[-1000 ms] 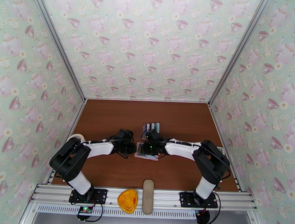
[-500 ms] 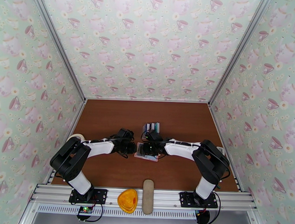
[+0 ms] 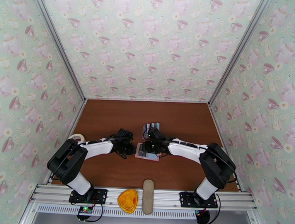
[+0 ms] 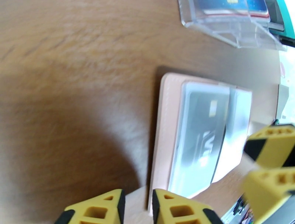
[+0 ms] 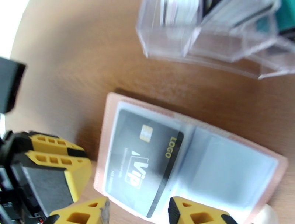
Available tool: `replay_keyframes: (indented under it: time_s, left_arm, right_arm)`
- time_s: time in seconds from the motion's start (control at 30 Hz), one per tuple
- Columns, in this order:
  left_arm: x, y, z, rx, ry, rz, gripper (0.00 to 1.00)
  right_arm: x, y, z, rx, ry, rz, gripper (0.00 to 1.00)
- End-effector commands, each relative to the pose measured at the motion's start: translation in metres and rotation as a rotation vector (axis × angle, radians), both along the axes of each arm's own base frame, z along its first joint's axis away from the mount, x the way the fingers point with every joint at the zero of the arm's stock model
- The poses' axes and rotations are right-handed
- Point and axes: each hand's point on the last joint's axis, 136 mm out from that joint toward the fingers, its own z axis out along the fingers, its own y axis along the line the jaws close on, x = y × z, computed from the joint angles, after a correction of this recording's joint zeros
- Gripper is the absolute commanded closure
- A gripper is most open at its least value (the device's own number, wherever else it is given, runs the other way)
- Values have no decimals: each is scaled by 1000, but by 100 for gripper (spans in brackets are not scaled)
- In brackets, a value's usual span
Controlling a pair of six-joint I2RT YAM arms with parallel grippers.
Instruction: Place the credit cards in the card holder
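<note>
Right, the holder (image 5: 228,165) lay flat & unfolded on the worktop (image 3: 108,120), approx. centre, pink rim showing round its clear sleeves. One black card (image 5: 143,158) w/ a gold chip & "VIP" lettering sat in the sleeve on the left-arm side; the other sleeve showed pale & see-through. Left claw (image 4: 136,203) hung low at the holder's outer edge on that side, fingers parted only a little, nothing btwn them. Right claw (image 5: 138,208) hovered over the holder's near edge by the black card, fingers spread moderately wide, gripping nothing; whether a tip touched the sleeve, can't tell. The two claws sat close together, the holder btwn them. Just beyond the holder stood a clear rack (image 3: 151,127) w/ the other cards (image 4: 221,4) upright in it, dark & light, not touching the holder. At the worktop's far left edge: a pale tape roll (image 3: 75,137). On the front rail (image 3: 222,198), well apart from all that: an orange-yellow rounded piece (image 3: 127,200) & a beige oval case (image 3: 147,196), side by side.
</note>
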Motion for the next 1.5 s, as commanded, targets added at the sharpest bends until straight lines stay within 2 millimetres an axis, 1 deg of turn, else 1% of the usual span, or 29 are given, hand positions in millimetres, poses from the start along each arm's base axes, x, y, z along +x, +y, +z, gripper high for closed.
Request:
replay_keyframes:
  time_s: [0.0,0.17,0.3,0.4,0.63,0.83,1.0,1.17,1.33,1.47]
  left_arm:
    - [-11,2,4,18,10,-21,68]
    - [-15,-9,15,-20,-18,-47,67]
    - [-15,-19,23,-47,-38,-64,66]
    - [-15,-24,23,-54,-37,-71,66]
    - [-17,-34,13,-56,-18,-89,66]
    - [-15,-34,10,-48,-19,-87,66]
    - [-17,-34,2,-38,-5,-90,66]
    - [-21,-28,-6,-16,14,-83,66]
    - [-24,-23,-8,-1,18,-74,66]
    - [-26,-23,-9,-5,26,-72,66]
  right_arm:
    - [0,-22,-4,-73,-12,-11,52]
    - [4,-42,-7,-112,-12,-29,53]
    - [6,-51,-10,-125,-7,-38,53]
    - [6,-53,-13,-128,-2,-38,53]
    - [9,-55,-18,-134,5,-36,53]
    - [11,-52,-20,-126,10,-34,54]
    - [13,-50,-22,-122,11,-30,54]
    - [15,-48,-25,-129,16,-25,54]
    - [18,-48,-29,-131,21,-22,54]
    - [18,-46,-33,-128,33,-20,54]
